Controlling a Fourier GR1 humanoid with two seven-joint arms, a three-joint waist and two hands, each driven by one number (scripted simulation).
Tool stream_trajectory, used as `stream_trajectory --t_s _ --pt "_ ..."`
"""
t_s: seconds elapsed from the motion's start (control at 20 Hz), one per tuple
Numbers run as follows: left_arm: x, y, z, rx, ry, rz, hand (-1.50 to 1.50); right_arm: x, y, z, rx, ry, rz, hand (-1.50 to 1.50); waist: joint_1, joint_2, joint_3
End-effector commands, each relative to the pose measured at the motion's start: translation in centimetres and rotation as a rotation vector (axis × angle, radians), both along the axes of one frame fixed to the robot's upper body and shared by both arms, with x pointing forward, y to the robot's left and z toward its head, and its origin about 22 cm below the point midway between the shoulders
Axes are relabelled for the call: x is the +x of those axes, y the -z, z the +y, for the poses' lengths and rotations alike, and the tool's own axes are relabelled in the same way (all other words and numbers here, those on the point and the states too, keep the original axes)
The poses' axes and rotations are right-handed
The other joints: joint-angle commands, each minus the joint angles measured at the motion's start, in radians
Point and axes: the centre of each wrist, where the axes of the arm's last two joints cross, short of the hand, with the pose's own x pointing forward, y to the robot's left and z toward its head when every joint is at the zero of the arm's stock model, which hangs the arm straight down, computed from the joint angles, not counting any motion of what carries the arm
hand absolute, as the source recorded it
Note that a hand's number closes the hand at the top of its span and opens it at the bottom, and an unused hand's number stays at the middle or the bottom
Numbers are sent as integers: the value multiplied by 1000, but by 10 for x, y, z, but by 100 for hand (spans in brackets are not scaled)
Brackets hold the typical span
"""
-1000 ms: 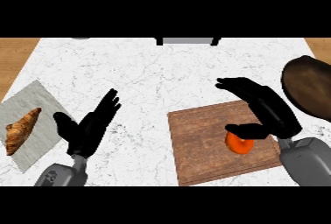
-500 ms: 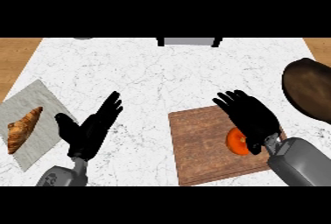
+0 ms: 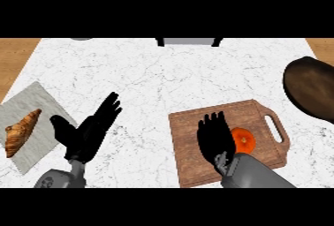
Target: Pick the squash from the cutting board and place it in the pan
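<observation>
The orange squash [image 3: 243, 138] lies on the wooden cutting board [image 3: 195, 174], toward the board's right side and near its handle slot. Just to the left of the squash, the right robot hand [image 3: 213, 139] is over the board with its fingers straight and close together, pointing away from the robot; its edge is beside the squash or touching it (the view does not settle which), and nothing is held. The board rests on the white marbled bench [image 3: 169, 75], in the lower right part of the view. The dark pan [image 3: 312, 92] sits at the right edge of the bench, close to the board and partly cut off by the view. On the other side, the left robot hand [image 3: 85, 132] is open over the bench, fingers spread and thumb out, empty. Further left, a croissant [image 3: 20, 133] lies on a grey napkin [image 3: 39, 99] at the bench's left edge.
</observation>
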Motion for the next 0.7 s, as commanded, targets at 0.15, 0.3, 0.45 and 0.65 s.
stream_trajectory --t_s 0.15,0.3,0.45,0.65 --pt "-15 -2 1 -7 -5 0 0 -22 19 51 -106 95 30 -150 0 4 3" --pt "-9 0 4 3 0 -10 0 -32 15 38 -121 93 -11 -150 -8 3 3" --pt "-23 15 -6 -9 2 -12 0 -23 22 24 -142 91 -37 -150 -7 4 3" --pt "-1 -10 2 5 -7 -12 0 -12 25 23 -237 78 -89 -150 -4 5 3"
